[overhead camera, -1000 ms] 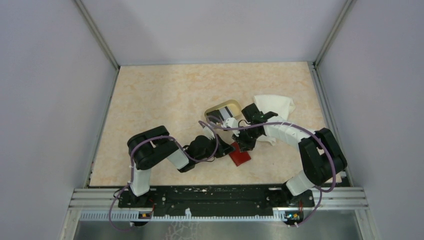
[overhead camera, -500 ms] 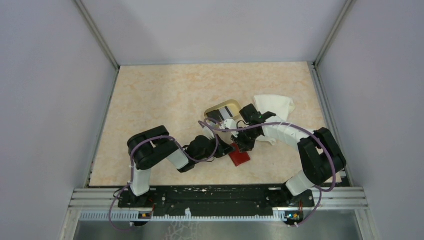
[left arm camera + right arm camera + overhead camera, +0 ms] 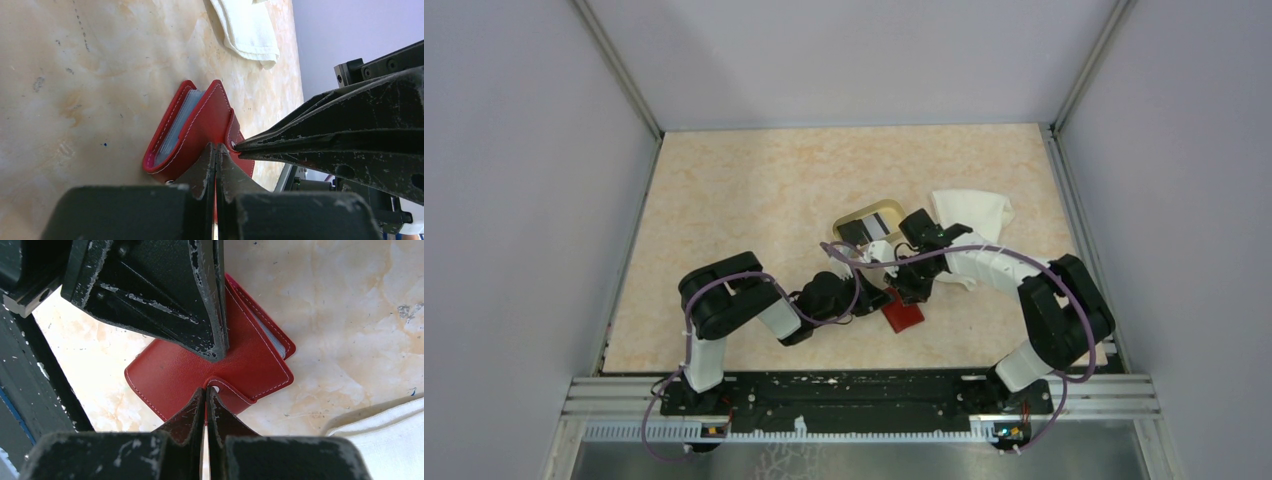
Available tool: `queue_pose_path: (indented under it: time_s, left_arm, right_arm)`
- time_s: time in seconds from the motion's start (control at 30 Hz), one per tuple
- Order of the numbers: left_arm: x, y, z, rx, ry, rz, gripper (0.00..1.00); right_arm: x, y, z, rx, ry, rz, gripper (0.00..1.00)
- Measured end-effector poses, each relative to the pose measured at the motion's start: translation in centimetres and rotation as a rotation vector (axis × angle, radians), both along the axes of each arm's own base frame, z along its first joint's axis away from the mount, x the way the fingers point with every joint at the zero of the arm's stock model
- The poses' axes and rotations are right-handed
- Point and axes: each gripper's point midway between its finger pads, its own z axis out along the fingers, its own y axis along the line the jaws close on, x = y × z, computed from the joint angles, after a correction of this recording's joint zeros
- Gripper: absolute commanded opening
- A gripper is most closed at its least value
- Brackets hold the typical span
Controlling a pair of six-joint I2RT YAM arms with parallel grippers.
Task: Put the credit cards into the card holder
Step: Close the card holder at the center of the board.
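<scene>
The red card holder (image 3: pixel 906 315) lies folded on the table; clear inner sleeves show at its open edge in the left wrist view (image 3: pixel 192 125). My left gripper (image 3: pixel 886 298) is shut, its tips (image 3: pixel 216 149) pressed on the holder's cover. My right gripper (image 3: pixel 906 290) is shut, its tips (image 3: pixel 206 390) on the snap tab and stud of the holder (image 3: pixel 200 370). The two grippers meet over the holder. The credit cards (image 3: pixel 871 227), black and whitish, lie in the tan oval tray (image 3: pixel 864 209) just behind the grippers.
A white cloth (image 3: pixel 972 214) lies at the right behind the right arm and shows in the right wrist view (image 3: pixel 385 435). Side walls stand close on both sides of the table.
My right gripper has shifted slightly left toward the left gripper over the card holder. The left arm and the holder have hardly moved.
</scene>
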Motion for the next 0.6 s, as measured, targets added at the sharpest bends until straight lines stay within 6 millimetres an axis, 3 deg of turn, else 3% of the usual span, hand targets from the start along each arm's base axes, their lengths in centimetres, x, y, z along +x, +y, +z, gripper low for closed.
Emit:
queue_pose_path:
  time_s: [0.6]
  left_arm:
    - [-0.02,0.02,0.02,-0.002,0.002,-0.006,0.0]
  right_arm:
    - [-0.47,0.88,-0.4,-0.043,-0.013,0.048,0.0]
